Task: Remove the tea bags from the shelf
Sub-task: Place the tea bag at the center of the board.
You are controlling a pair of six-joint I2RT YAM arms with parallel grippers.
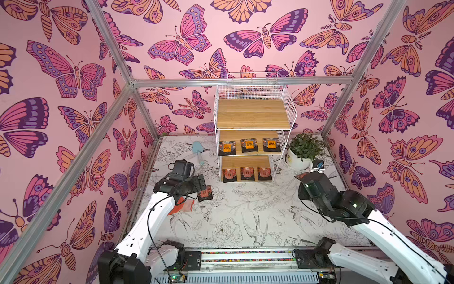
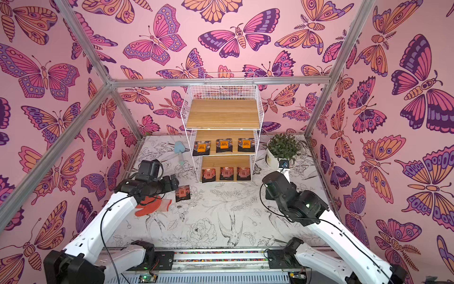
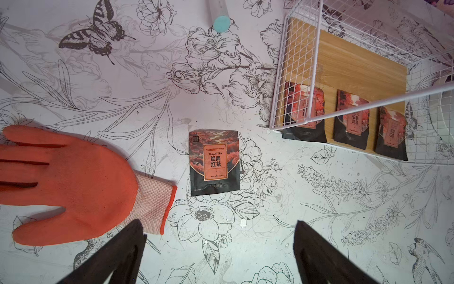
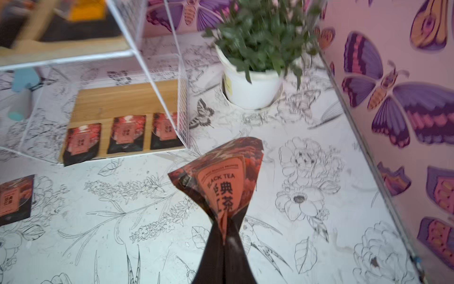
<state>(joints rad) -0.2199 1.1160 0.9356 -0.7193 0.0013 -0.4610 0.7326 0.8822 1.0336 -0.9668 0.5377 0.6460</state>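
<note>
Right claw (image 4: 224,222) is clamping a tea bag (image 4: 222,177) clear of the shelf (image 4: 122,100). Left claw (image 3: 217,225) is gaping empty over another tea bag (image 3: 213,162).

Tea bags (image 3: 214,162): glossy printed sachets. Shelf (image 1: 253,114): white-coated wire, matt wood-grain boards. Glove (image 3: 73,184): matt rubbery palm w/ knit cloth cuff.

Six tea bags (image 2: 224,145) lie in rows on the shelf (image 2: 222,113).

The left gripper (image 3: 218,230) hangs with its jaws wide apart, while the right gripper (image 4: 224,218) pinches a tea bag (image 4: 222,175) tightly.
</note>
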